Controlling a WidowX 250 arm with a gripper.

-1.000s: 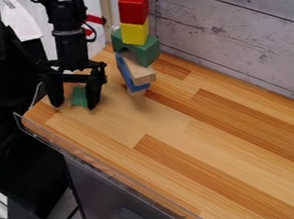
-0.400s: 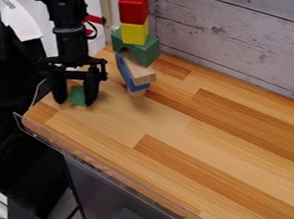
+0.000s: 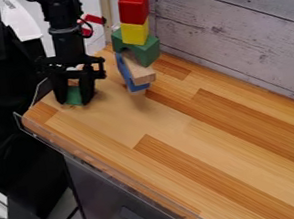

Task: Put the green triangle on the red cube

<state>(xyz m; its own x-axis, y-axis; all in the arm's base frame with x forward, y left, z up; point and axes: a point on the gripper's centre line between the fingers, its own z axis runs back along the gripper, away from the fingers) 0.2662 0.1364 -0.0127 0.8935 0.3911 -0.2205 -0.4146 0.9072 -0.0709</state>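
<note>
We are at the grasp, as we judge it, with the lift and the placing left to do. Taking the view as a clock face, the gripper (image 3: 74, 102) hangs at ten o'clock, low over the wooden table (image 3: 206, 134). Its fingers (image 3: 88, 91) stand partly open, one either side of the green triangle (image 3: 73, 96); we cannot tell whether both press on it. Seen from the triangle, the red cube (image 3: 133, 6) lies towards one o'clock, resting on a yellow cube (image 3: 135, 33), with a green arch (image 3: 147, 52) under that and a pale wood block (image 3: 140, 73) and a blue piece (image 3: 138, 87) lower down.

To do this well, we want to close gently and evenly, with the triangle centred, so it neither twists nor squeezes out along its slopes. A short, straight rise should prove the grip. Then we climb well above the red cube before crossing towards one o'clock; a low crossing could strike the stack, whose lower pieces look tilted and precarious. Over the cube, we ought to level the triangle's base, lower slowly until it touches, and open without pushing down.
</note>
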